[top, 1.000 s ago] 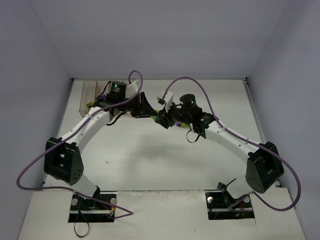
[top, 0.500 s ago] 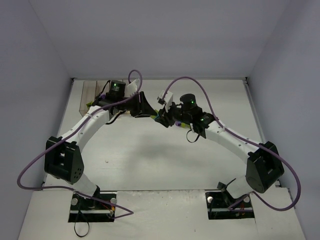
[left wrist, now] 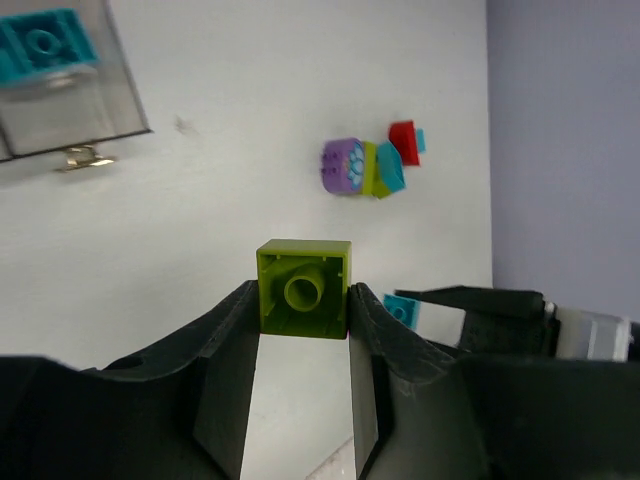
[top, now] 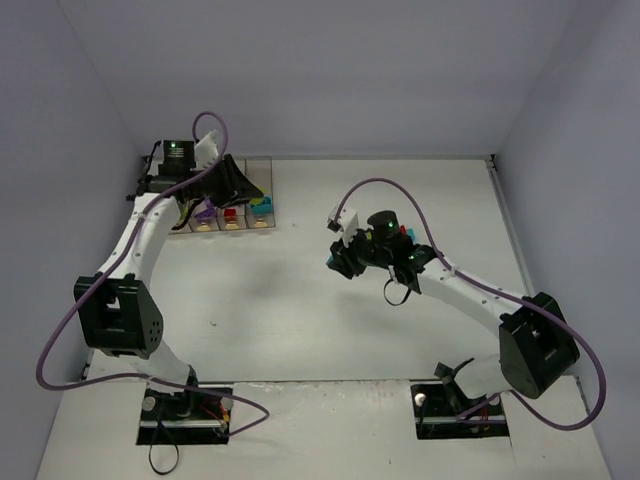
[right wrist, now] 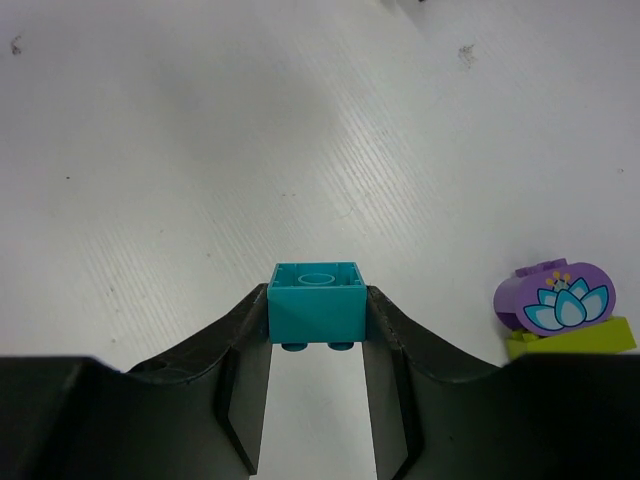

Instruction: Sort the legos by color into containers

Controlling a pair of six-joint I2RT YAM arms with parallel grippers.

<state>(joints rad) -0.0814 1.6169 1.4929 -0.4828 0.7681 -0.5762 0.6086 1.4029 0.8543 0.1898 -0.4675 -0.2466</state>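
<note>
The left claw (left wrist: 303,305) pinches a lime brick (left wrist: 303,287) by its two side walls, hollow underside showing, right out at the fingertips. The right claw (right wrist: 316,330) is closed the same way on a teal brick (right wrist: 316,302), low over the bench (right wrist: 200,150). Both grips look shallow and the plastic is hard and glossy, so I reckon a jolt could twist either brick loose. From above, the left claw appears to hang over the row of clear, narrow bins (top: 271,182) at the far left. A release off-centre could clip a thin wall or land among the wrong colour. Loose bricks (left wrist: 365,166), one a rounded purple piece printed with a flower, lie clustered on the matte white bench.
</note>
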